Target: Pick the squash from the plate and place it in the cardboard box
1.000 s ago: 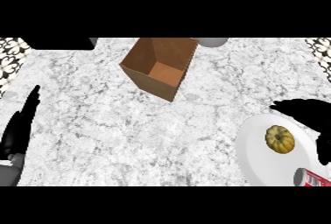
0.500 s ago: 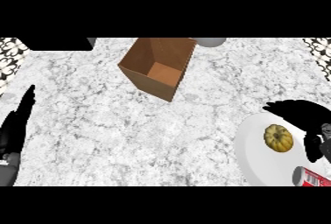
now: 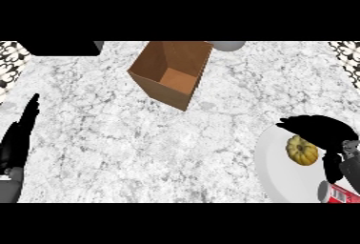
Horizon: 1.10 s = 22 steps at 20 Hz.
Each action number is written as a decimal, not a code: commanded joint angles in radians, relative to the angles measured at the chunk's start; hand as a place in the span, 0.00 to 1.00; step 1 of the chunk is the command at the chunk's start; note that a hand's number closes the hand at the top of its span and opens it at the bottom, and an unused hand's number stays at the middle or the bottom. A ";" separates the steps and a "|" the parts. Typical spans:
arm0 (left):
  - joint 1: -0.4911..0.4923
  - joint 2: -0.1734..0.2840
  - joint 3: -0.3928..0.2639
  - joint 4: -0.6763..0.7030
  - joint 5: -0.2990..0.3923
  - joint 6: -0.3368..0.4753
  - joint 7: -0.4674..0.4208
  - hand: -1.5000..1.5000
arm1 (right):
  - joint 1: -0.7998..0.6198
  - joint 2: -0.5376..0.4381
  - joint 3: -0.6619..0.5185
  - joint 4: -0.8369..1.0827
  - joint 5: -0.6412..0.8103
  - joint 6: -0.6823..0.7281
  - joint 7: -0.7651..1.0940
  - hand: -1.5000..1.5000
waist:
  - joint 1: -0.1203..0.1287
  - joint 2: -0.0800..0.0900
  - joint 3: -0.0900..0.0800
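The right hand (image 3: 320, 127) comes in from the right edge and arches over the white plate (image 3: 277, 167), its fingers (image 3: 295, 125) spread and bent downward but closed on nothing — the one squash (image 3: 302, 150) lies on the plate just below the fingertips, seemingly untouched. A red can (image 3: 342, 194) lies on its side beside the wrist at the plate's lower rim. The left hand (image 3: 17, 140) rests at the left edge of the table (image 3: 141, 143), fingers straight and pointing up. One cardboard box (image 3: 172, 71) — open, tilted — sits well apart from both hands' fingers, toward the far side.
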 commanded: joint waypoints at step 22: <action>0.023 -0.059 0.095 -0.076 -0.092 -0.079 0.051 0.50 | 0.070 0.101 -0.033 0.125 0.315 -0.301 -0.054 1.00 | 0.008 0.002 0.001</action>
